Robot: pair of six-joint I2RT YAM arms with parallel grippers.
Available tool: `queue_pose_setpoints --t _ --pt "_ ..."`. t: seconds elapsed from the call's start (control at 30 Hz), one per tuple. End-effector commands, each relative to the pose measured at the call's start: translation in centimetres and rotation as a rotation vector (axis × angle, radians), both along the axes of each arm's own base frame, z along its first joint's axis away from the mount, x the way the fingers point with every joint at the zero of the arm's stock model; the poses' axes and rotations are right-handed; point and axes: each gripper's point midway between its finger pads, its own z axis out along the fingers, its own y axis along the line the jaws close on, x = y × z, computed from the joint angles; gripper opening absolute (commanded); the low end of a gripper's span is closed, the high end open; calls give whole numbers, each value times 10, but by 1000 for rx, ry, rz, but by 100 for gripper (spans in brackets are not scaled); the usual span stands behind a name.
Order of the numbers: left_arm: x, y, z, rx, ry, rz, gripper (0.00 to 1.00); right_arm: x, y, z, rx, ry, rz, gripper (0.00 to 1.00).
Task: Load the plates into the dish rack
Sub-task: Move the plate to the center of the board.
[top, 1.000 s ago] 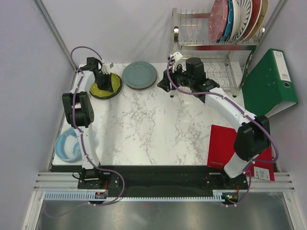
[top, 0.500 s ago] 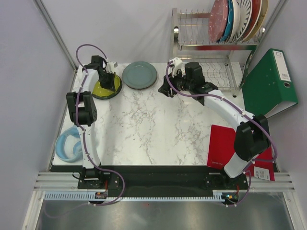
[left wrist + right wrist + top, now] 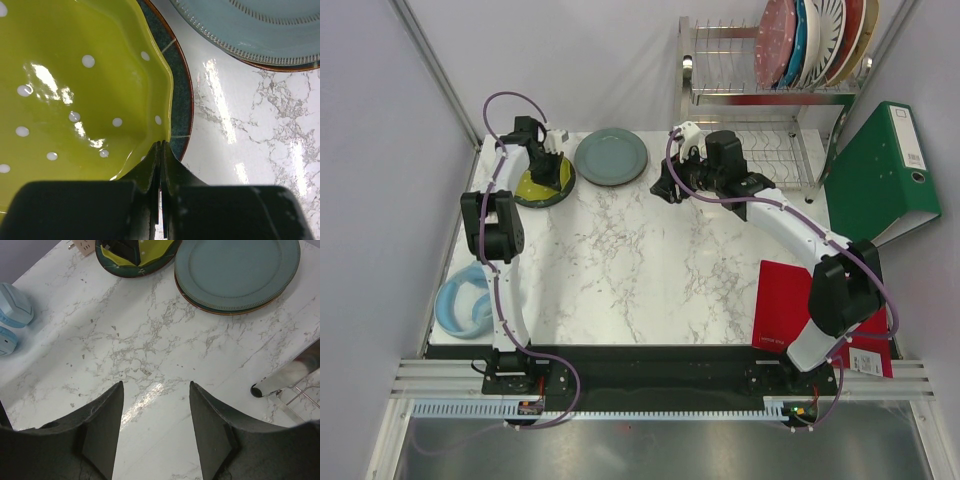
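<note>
A lime plate with white dots (image 3: 533, 186) (image 3: 75, 75) (image 3: 150, 250) lies on a dark teal plate (image 3: 181, 75) at the table's far left. My left gripper (image 3: 549, 166) (image 3: 161, 144) is shut on the lime plate's near rim. Beside it lies a grey-blue plate (image 3: 611, 157) (image 3: 260, 25) (image 3: 235, 272), stacked on another. My right gripper (image 3: 665, 186) (image 3: 156, 385) hangs open and empty over bare marble, just right of the grey-blue plate. The dish rack (image 3: 720, 62) stands at the back right, with several plates (image 3: 815, 40) upright in its upper tier.
A green binder (image 3: 882, 170) leans right of the rack. A red folder (image 3: 783, 300) lies at the near right. A light blue object (image 3: 465, 302) (image 3: 12, 305) sits at the left edge. The rack's foot (image 3: 277, 381) is close to my right fingers.
My left arm has swung a little right and its gripper is still shut on the lime plate's rim. My right gripper has barely shifted.
</note>
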Motion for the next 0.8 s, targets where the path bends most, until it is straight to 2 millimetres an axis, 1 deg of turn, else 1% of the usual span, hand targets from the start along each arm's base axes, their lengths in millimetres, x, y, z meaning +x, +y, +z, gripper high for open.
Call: queue_pose_setpoints --t 0.0,0.03,0.13,0.17,0.23,0.3,0.37,0.43,0.5,0.57,0.77 --pt "-32 17 -47 63 166 -1 2 -3 3 28 37 -65 16 62" --pt "-31 18 -44 62 161 8 2 -3 2 27 35 -66 14 62" --pt "-17 22 -25 56 92 39 2 -4 2 31 38 -74 13 62" --pt "-7 25 -16 59 51 52 2 -4 0 29 35 -70 8 63" --pt "2 29 -4 62 6 59 2 -5 1 28 35 -70 10 63" --pt "15 34 15 58 -55 69 2 -6 0 29 36 -70 9 63" --pt "22 37 29 56 -95 79 2 -6 0 29 37 -69 7 63" --pt "28 40 37 57 -127 86 2 -5 0 28 35 -71 6 63" --pt "30 45 36 78 -132 99 2 -5 0 26 36 -65 5 63" --pt "31 51 25 97 -114 112 2 -4 1 26 38 -67 5 63" --pt "24 59 -2 141 -52 125 2 -2 0 25 29 -76 3 63"
